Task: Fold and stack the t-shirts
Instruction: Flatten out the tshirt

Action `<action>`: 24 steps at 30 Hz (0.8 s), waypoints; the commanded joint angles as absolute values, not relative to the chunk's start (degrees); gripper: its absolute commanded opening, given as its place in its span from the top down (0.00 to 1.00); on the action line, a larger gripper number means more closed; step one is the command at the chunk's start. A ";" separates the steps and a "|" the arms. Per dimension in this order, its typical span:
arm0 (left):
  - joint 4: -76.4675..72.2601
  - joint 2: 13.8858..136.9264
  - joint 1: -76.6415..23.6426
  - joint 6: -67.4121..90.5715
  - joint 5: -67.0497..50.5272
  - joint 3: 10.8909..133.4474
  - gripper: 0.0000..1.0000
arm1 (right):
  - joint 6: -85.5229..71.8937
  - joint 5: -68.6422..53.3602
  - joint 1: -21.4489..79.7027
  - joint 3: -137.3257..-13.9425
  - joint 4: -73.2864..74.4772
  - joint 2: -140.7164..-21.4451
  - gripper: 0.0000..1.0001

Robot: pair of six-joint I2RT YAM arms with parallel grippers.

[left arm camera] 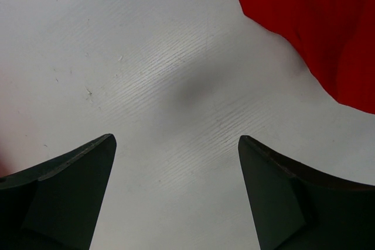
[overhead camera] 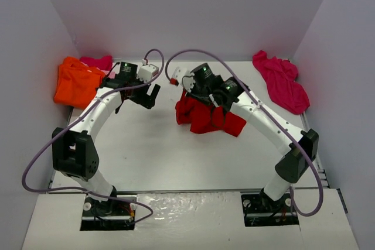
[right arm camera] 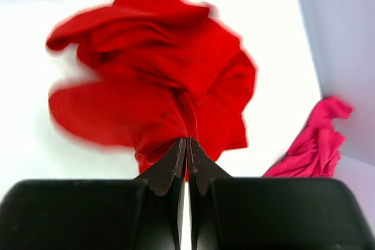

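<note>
A crumpled red t-shirt (overhead camera: 205, 116) lies bunched at the table's middle. My right gripper (overhead camera: 188, 89) is shut on a pinch of its cloth; in the right wrist view the gripper (right arm camera: 187, 140) has its jaws closed on the red t-shirt (right arm camera: 158, 80). My left gripper (overhead camera: 146, 96) is open and empty over bare table, left of the shirt; its wrist view shows the gripper (left arm camera: 176, 139) with the red t-shirt's edge (left arm camera: 316, 21) at upper right. An orange t-shirt (overhead camera: 75, 83) with a magenta one (overhead camera: 98, 61) behind lies back left. A magenta t-shirt (overhead camera: 282, 80) lies back right.
White walls enclose the table on the left, back and right. Purple cables (overhead camera: 193, 54) loop over both arms. The magenta shirt also shows in the right wrist view (right arm camera: 313, 147), near the right wall.
</note>
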State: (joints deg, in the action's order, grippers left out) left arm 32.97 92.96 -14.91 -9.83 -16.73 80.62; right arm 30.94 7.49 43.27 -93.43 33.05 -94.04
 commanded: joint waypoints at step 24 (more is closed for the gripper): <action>44.36 108.02 -26.40 -13.15 -18.23 105.74 0.17 | 35.30 5.18 21.45 -102.95 25.81 -81.59 1.00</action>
